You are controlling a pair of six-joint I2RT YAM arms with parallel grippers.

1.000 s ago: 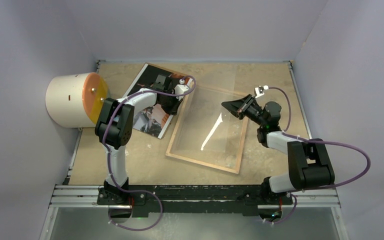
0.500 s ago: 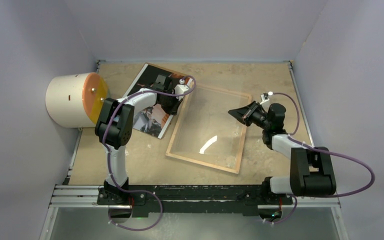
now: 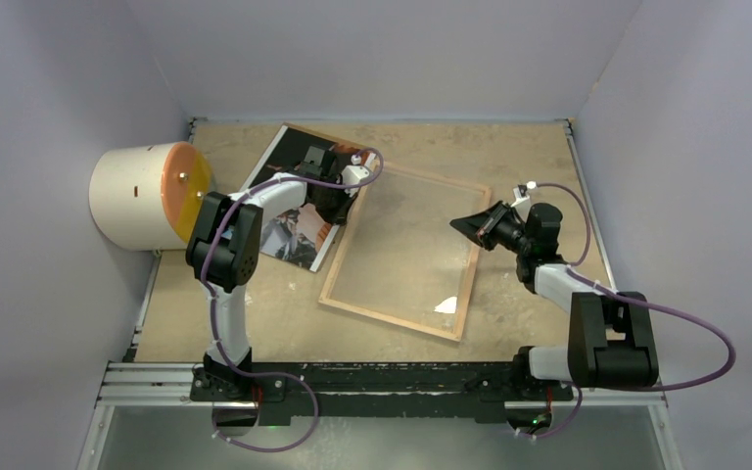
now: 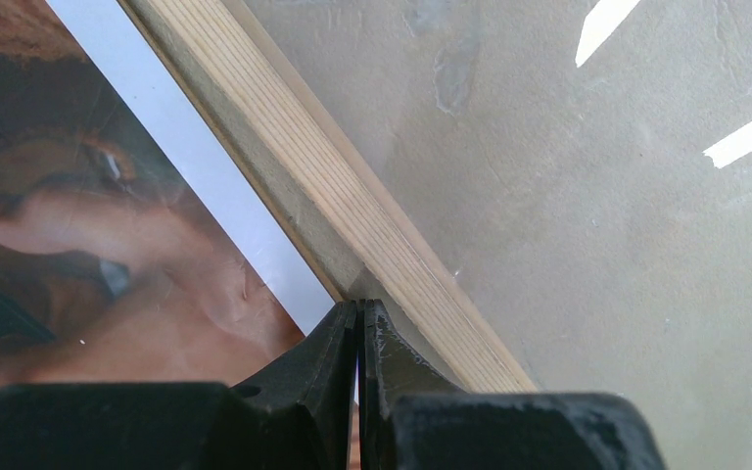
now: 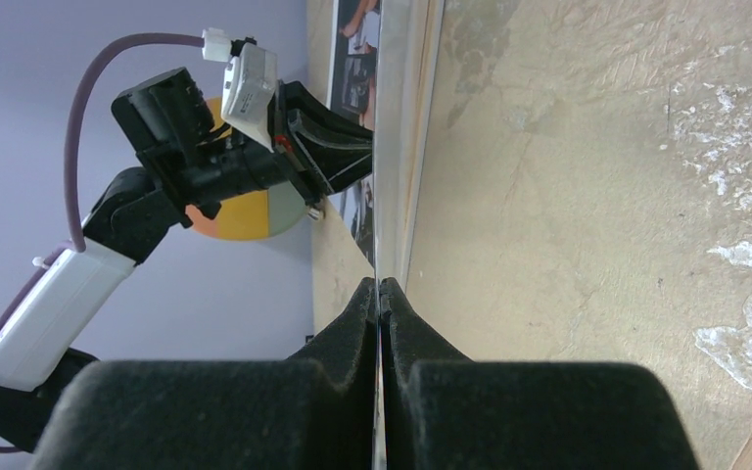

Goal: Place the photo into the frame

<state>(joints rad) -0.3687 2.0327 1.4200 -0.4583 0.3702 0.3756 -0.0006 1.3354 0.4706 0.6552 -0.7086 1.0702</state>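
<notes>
The frame lies wood-brown back up in the middle of the table. My right gripper reaches over its right rail and is shut on the edge of the clear glass pane, which shows edge-on in the right wrist view. The photo lies picture up to the left, with its right edge against the frame's left rail. My left gripper is shut, its tips down on the photo's white border beside that rail. Whether it pinches the photo I cannot tell.
A white drum with an orange face stands at the table's left edge, close to the left arm's elbow. Purple-grey walls close in the sandy tabletop on three sides. The arms' base rail runs along the near edge.
The right gripper has come down and back to the right with the pane, which now lies almost flat. The glare has slid towards the near right corner. The left arm has held still.
</notes>
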